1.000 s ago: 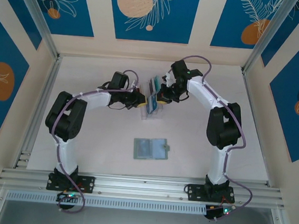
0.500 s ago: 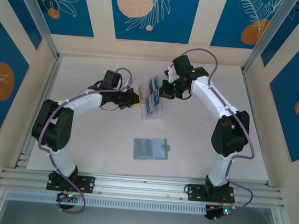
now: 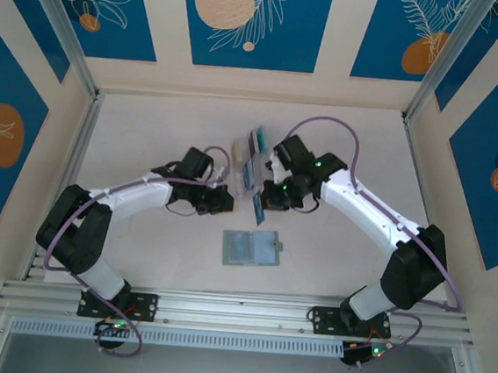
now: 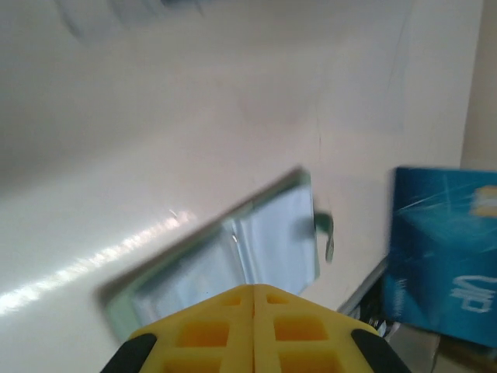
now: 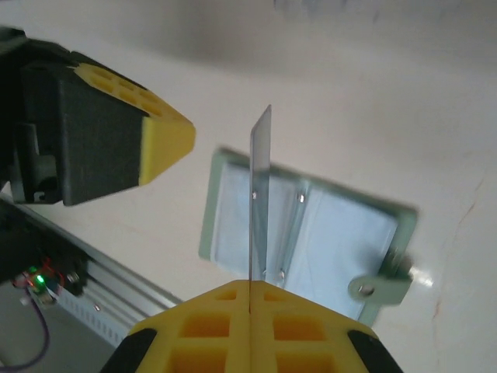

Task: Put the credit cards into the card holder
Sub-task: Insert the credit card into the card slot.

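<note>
The right pincer [image 5: 250, 294] holds a blue credit card [image 5: 261, 194] over the open card holder [image 5: 326, 229].
It is clamped on the card's upper edge, with the card hanging edge-on above the holder, which lies flat near the middle of the bench's [image 3: 148, 133] near edge. The left pincer [image 4: 253, 299], fingers together and empty, hovers just beside. Nothing pins the holder, so a card catching the pocket lip would likely shove it aside or twist in the grip.

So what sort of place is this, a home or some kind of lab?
Most likely a robot test cell in a lab: the left arm and right arm are bolted to an aluminium rail at the table edge, inside a booth of blue leaf-print panels on metal posts.
</note>
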Robot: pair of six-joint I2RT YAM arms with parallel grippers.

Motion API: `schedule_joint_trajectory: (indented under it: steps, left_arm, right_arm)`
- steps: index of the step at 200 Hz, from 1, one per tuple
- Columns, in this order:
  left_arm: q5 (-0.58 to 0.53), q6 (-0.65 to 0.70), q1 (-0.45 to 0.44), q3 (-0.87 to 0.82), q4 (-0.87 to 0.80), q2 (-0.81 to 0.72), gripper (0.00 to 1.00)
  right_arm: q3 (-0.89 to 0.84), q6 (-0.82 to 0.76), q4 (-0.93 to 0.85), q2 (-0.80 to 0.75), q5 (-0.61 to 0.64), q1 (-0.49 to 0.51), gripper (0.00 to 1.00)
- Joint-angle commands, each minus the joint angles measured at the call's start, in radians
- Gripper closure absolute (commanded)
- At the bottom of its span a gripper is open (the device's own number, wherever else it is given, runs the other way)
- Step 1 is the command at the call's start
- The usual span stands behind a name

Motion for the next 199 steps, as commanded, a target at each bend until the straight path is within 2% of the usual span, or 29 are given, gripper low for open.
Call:
schedule_joint_trajectory:
  steps: [1,58,134,199]
  left_arm:
    - [-0.052,0.005,-0.067,-0.033,-0.015,-0.022,0.94]
    - [-0.062,-0.036,-0.154,-0.085,0.065,0.071,0.94]
    - [-0.12,-0.004,-0.157,-0.139,0.032,0.101,0.95]
    - [-0.119,-0.001,-0.158,-0.149,0.038,0.109,0.95]
  right_arm:
    - [-0.091,0.105,0.042,-0.041,0.017,0.036,1.0]
    - [-0.201,0.179,0.142,-0.006,0.039,0.095,1.0]
    - [-0.24,0.21,0.193,0.05,0.053,0.12,1.0]
    - [-0.255,0.224,0.214,0.08,0.052,0.13,1.0]
